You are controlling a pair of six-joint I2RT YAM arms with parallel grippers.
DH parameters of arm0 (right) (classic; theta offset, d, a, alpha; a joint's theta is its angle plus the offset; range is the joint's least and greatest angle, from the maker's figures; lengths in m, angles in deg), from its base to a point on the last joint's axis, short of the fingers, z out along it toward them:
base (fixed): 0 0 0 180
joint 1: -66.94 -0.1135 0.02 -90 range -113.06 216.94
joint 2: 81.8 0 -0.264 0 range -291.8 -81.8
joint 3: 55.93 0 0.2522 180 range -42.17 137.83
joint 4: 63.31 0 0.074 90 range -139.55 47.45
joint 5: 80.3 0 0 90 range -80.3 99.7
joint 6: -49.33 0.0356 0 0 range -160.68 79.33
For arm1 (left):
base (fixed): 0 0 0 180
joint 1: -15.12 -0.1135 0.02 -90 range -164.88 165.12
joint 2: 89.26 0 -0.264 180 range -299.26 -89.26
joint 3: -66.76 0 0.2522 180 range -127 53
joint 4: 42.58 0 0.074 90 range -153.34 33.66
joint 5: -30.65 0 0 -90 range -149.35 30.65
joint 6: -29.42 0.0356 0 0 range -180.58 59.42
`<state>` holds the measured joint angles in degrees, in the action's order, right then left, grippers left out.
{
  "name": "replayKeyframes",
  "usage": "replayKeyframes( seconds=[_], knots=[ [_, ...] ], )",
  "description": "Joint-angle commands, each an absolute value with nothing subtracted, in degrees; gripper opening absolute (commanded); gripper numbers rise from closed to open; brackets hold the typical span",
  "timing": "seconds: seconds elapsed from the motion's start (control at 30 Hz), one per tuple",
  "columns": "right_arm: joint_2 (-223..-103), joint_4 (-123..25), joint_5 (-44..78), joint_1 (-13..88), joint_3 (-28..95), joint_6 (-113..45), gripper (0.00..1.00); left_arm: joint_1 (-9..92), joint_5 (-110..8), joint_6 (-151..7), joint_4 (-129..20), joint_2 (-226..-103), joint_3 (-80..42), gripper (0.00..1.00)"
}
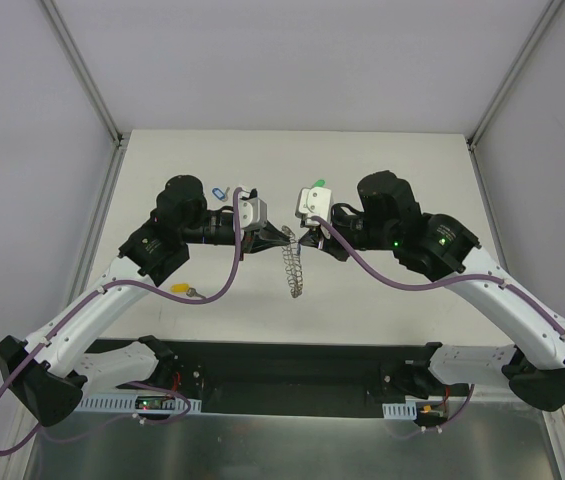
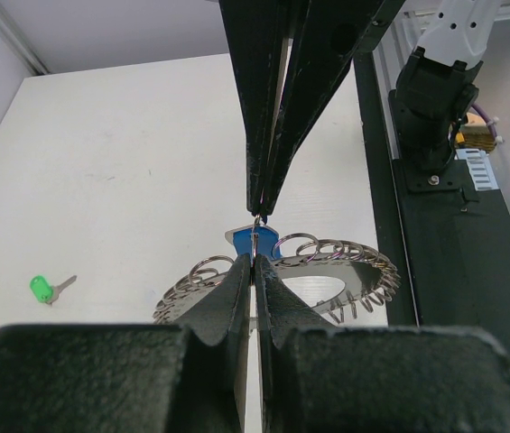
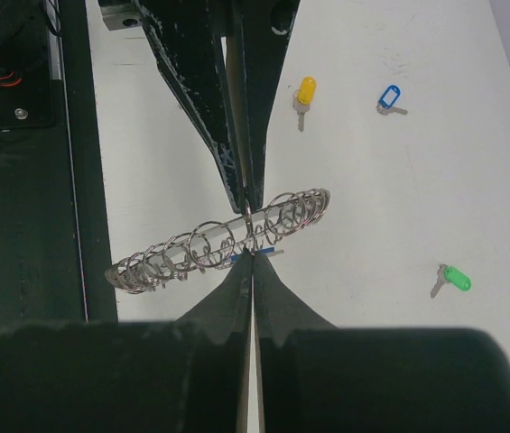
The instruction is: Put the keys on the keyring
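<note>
The keyring, a silver ring edged with wire loops, hangs in the air between my two grippers. In the left wrist view the keyring spreads out behind the shut left gripper, which pinches one small loop. The blue key shows face-on just past those tips. My right gripper is shut, with the blue key edge-on at its tips against the keyring. In the top view the left gripper and right gripper meet tip to tip.
Loose keys lie on the white table: a green key at the back, a pale blue key behind the left arm, a yellow key near the left forearm. The black base plate runs along the near edge.
</note>
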<state>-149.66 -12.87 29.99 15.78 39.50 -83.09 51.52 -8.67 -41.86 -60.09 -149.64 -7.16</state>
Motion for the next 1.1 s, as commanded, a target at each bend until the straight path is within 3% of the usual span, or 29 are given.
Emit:
replayKeyframes(
  seconds=[0.0, 1.07],
  knots=[
    [-148.07, -13.61, 31.58, 16.31, 40.45, -82.60, 0.01, 51.59, -7.05, -40.45, -56.52, -148.94, -7.29, 0.00],
    [-147.98, -13.34, 33.96, 16.40, 40.89, -83.13, 0.01, 51.59, -4.50, -39.92, -56.52, -148.85, -7.03, 0.00]
  ],
)
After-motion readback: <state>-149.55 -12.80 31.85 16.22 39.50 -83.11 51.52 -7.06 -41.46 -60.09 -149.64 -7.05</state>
